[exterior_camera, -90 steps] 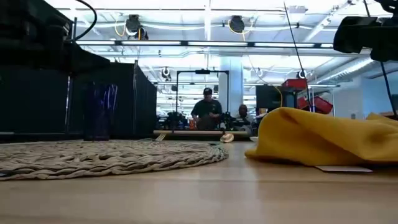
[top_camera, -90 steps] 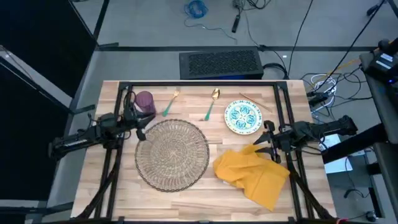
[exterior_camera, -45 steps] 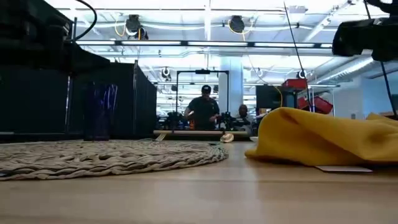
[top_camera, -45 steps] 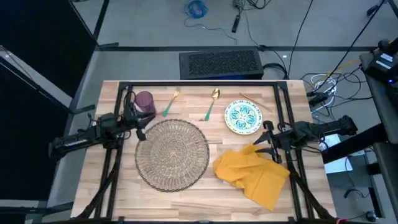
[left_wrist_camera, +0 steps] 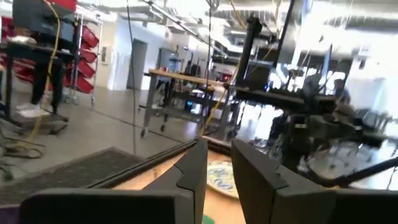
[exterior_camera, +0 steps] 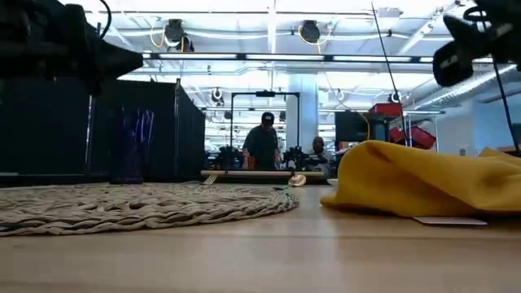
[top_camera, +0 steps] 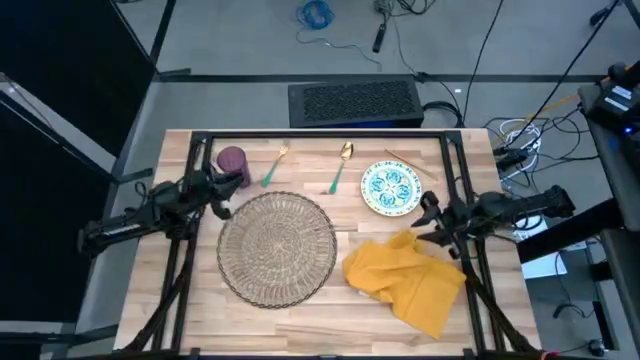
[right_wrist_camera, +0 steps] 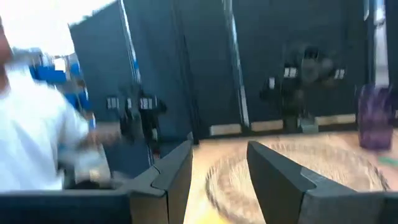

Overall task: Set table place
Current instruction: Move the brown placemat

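On the plank table (top_camera: 330, 325) lies the round woven mat (top_camera: 277, 247), left of the middle. A crumpled yellow napkin (top_camera: 405, 275) rests at its right. Along the far edge stand the purple cup (top_camera: 232, 162), the gold fork (top_camera: 275, 165), the gold spoon (top_camera: 340, 165) and the white teal-patterned plate (top_camera: 391, 188). My left gripper (top_camera: 218, 197) hovers open just near of the cup, at the mat's far left rim. My right gripper (top_camera: 432, 225) hovers open between the plate and the napkin's far right corner. Neither holds anything.
A black metal frame (top_camera: 320, 138) runs along the table's far edge and down both sides under the arms. A dark box (top_camera: 355, 100) sits beyond the far edge. In the low view a person (exterior_camera: 262, 146) stands in the room far behind the table.
Both grippers have risen a little and tipped up. My left gripper has also shifted slightly toward the cup. The mat, napkin, plate, cutlery and cup have stayed where they were.
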Controlling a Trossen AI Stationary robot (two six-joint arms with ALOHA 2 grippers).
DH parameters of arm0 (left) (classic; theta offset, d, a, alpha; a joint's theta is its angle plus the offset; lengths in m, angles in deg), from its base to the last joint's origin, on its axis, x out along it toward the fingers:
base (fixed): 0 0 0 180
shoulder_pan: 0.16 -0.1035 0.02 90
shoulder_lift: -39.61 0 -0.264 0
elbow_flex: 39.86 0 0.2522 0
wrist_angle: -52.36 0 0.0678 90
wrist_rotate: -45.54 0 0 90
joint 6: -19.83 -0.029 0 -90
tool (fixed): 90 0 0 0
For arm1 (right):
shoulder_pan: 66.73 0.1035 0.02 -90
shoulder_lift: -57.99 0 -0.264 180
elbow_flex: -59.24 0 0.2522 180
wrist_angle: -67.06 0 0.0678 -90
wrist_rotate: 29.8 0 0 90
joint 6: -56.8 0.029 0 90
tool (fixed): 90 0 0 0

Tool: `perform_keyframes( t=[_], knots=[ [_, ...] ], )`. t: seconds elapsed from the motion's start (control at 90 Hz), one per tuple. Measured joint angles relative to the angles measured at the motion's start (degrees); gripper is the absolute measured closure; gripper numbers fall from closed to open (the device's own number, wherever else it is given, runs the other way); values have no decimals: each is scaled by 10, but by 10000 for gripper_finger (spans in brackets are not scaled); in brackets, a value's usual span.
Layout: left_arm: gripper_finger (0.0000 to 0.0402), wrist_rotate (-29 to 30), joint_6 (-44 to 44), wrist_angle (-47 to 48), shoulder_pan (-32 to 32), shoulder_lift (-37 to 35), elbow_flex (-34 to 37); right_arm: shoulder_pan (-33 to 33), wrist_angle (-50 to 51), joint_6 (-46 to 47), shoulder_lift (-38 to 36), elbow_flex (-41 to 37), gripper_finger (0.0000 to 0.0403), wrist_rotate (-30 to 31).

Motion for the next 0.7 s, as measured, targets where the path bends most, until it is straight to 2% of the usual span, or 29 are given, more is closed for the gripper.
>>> perform_keyframes(
  t=[0.111,0.178,0.244,0.378,0.533,0.7],
  knots=[
    [343,-1,33,-9,0,0,0,0,-71,-26,0,0,261,75],
    [343,-13,24,-18,0,0,-7,0,-87,-75,0,8,261,94],
    [343,-15,19,-18,0,0,-36,0,-88,-107,1,26,261,117],
    [343,1,-17,-6,-8,15,-107,0,-71,-151,18,65,261,204],
    [343,44,-47,71,-22,78,-199,-1,-58,-205,63,111,261,333],
    [343,62,-77,119,-43,172,-266,-1,-57,-266,143,157,261,410]
  ],
)
